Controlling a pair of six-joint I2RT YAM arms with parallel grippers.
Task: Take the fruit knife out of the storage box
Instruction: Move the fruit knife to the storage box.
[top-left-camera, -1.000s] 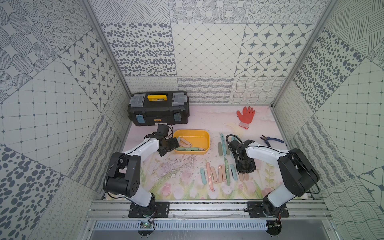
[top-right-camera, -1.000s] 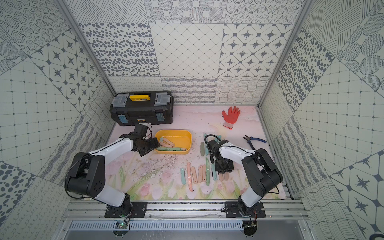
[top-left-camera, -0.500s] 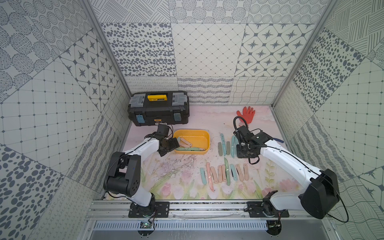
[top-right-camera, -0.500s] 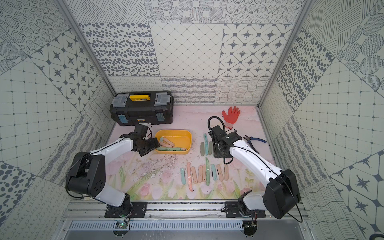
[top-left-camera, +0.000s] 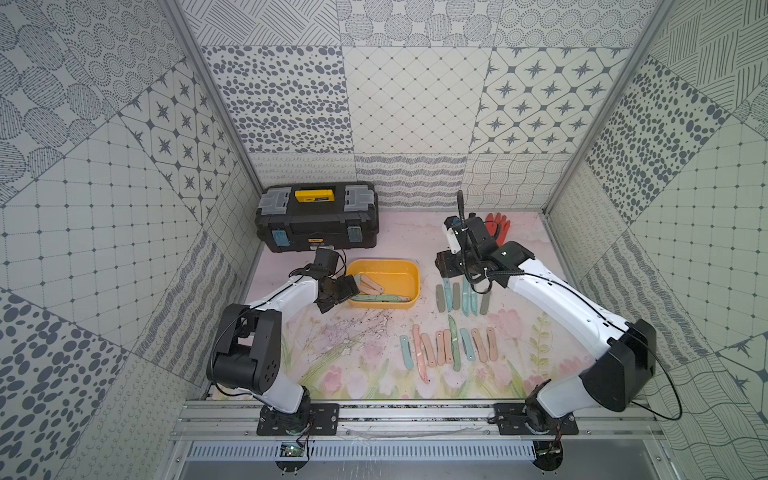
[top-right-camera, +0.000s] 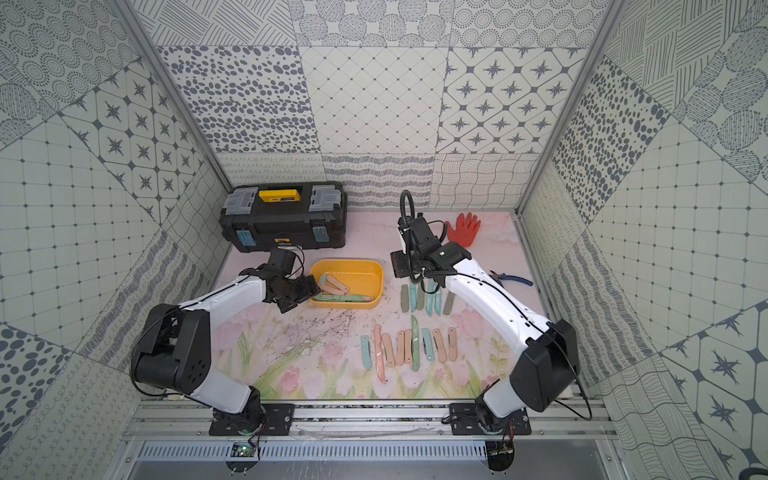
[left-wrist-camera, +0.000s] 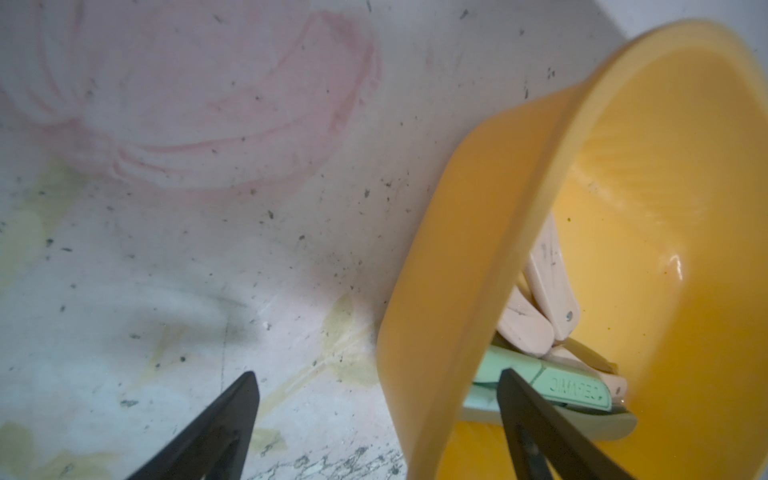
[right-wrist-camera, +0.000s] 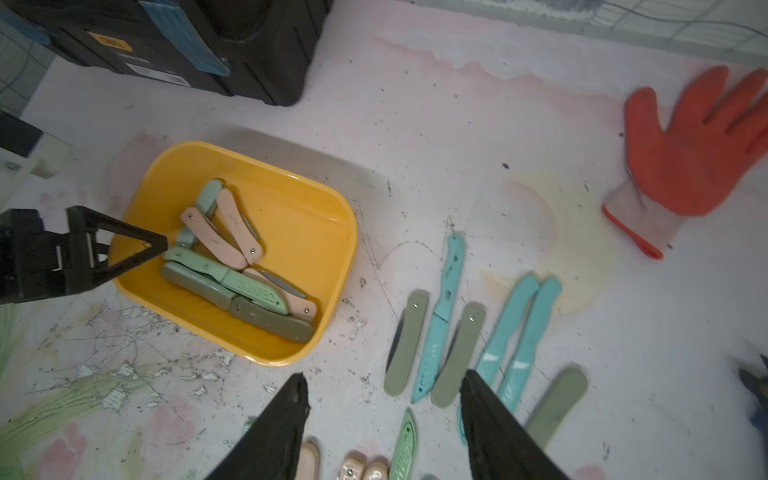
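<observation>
Your right gripper (right-wrist-camera: 384, 374) has risen off the knife rows (right-wrist-camera: 440, 316), jaws apart, empty; left gripper (left-wrist-camera: 376, 374) (spread wide) straddles the glossy yellow storage box (right-wrist-camera: 299, 216) wall.

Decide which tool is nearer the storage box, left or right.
Left. The left tool straddles a wall of the storage box, one finger inside; the right tool hangs above the laid-out knives, apart from it.

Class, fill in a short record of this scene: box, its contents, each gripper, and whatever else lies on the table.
Box: yellow, lidless, on table
Contents: several folded knives, pink and green
Left gripper: open, fingers astride box wall
Right gripper: open, holding nothing
Elsewhere: two knife rows, glove, toolbox
</observation>
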